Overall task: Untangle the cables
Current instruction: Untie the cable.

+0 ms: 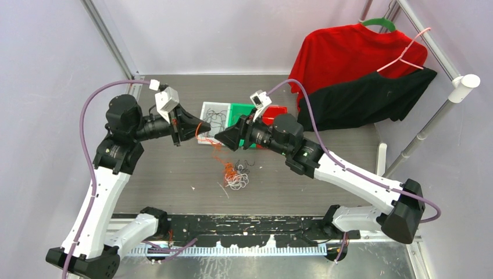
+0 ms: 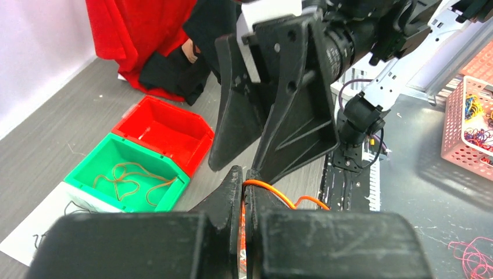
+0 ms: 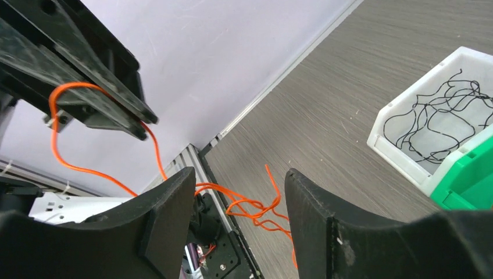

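orange cord (image 2: pixel 273 189) is pinched in the clenched left gripper (image 2: pixel 244 174) and held up off the table, probably so it can be drawn out of the tangle (image 1: pixel 235 175) lying below. the right gripper (image 3: pixel 238 174) is released, jaws apart, just beside it. black cords (image 3: pixel 433 119) are sorted into the white bin (image 3: pixel 381 125), orange ones into the green bin (image 2: pixel 96 160).

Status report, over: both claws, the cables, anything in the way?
Left claw shut on thin orange string-like cable. Right claw open, empty, facing it. Cable runs down to orange-and-white cord tangle below.
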Robot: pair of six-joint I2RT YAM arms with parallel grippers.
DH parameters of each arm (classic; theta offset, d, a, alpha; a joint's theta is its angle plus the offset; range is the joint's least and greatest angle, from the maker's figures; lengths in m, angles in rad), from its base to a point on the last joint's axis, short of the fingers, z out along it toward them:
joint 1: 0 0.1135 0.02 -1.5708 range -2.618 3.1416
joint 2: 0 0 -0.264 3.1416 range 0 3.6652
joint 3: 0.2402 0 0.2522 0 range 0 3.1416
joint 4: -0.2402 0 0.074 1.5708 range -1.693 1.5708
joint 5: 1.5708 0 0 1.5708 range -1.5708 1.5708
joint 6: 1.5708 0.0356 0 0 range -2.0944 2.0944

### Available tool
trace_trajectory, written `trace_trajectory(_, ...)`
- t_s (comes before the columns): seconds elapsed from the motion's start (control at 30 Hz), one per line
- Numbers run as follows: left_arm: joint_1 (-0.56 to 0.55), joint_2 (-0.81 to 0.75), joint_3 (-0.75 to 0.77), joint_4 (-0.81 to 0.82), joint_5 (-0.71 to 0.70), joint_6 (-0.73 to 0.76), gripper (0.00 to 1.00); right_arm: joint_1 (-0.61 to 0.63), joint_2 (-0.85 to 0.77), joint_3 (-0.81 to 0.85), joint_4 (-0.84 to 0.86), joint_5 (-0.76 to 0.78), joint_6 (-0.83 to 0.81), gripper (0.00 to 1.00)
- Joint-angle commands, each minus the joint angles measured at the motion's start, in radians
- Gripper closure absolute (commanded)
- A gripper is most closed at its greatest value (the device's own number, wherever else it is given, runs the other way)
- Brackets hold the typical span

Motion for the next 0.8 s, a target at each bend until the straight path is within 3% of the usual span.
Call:
trace_trajectory(0.0,-0.004,0.006,0.065,0.018,0.027,0.02,1.0,0.011,0.026,0.038,0.076,-0.058,-0.002,0.37)
trace_trajectory(0.53,-0.017,-0.002,0.048,-0.035,-0.021,0.101,1.0,0.023,0.008,0.025,0.137,-0.121,0.032,0.36)
trace_trajectory(0.77,-0.036,0.015,0.072,-0.037,-0.028,0.082,1.0,0.038,0.086,0.069,0.149,-0.144,0.033,0.36)
